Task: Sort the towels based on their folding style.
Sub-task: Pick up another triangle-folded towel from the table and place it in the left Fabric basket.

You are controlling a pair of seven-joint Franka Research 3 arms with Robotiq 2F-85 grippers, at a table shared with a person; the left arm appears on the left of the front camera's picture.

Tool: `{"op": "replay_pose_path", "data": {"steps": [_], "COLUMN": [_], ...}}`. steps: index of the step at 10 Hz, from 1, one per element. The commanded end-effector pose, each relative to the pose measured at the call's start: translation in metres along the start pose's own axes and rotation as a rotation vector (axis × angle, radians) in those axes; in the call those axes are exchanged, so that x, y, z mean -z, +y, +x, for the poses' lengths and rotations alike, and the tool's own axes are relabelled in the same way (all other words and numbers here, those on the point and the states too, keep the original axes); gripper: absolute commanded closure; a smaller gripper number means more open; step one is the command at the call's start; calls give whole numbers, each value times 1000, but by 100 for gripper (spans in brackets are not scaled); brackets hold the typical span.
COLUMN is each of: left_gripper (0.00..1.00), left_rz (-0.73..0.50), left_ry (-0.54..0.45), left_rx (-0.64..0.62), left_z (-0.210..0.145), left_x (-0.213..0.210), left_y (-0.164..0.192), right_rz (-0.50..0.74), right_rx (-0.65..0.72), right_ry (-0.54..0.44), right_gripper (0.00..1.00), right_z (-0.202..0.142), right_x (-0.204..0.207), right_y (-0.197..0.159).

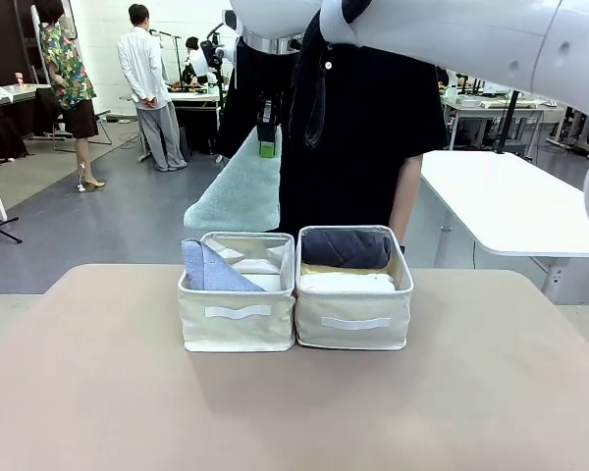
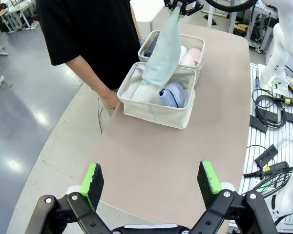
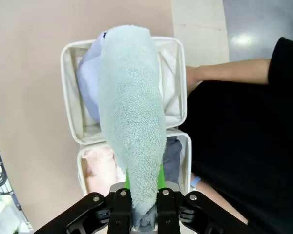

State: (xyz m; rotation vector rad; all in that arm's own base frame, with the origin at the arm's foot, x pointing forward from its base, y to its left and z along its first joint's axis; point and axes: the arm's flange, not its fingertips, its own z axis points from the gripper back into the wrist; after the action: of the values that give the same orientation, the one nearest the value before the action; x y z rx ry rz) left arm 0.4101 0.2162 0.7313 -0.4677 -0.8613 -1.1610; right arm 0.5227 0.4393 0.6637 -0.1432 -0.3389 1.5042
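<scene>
The pale mint cone towel (image 1: 238,186) is hanging from the right gripper (image 1: 267,145), whose fingers are pinching its narrow tip; the wide end is drooping down and to the left of the claw, just above the left bin (image 1: 238,329) without clearly touching it. In the right wrist view the mint towel is running away from the pads (image 3: 161,176), covering much of the bin underneath.

Off to the left of the claw, inside that left bin, the periwinkle blue cone towel (image 1: 208,268) is leaning against the wall. In the neighbouring right bin (image 1: 354,329), off to the side of the claw, the dark grey roll (image 1: 346,247) is lying on top at the far end, with the yellow roll (image 1: 324,268) and white roll (image 1: 348,283) nearer. The pale pink roll (image 2: 191,57) is sitting in that same bin.

A person in a black shirt (image 1: 373,128) is standing right behind the claw, one hand (image 2: 110,100) resting beside the left bin.

The left gripper (image 2: 154,183) is hovering well back over the beige table (image 1: 294,412), its fingers spread wide, holding nothing.
</scene>
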Motion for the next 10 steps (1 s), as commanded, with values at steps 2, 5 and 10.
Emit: {"op": "replay_pose_path", "data": {"steps": [2,5,10], "left_gripper": [0,0,0], "left_rz": [2,2,2], "left_ry": [-5,-5,-5], "left_rx": [0,0,0], "left_z": [0,0,0], "left_x": [0,0,0], "left_y": [-2,-2,-2], "right_rz": [31,48,118], "right_rx": [-6,21,33], "right_ry": [20,37,81], "right_gripper": [83,83,83], "right_z": [12,5,-3], "right_x": [16,36,81], "right_y": [-25,-34,-35]}}
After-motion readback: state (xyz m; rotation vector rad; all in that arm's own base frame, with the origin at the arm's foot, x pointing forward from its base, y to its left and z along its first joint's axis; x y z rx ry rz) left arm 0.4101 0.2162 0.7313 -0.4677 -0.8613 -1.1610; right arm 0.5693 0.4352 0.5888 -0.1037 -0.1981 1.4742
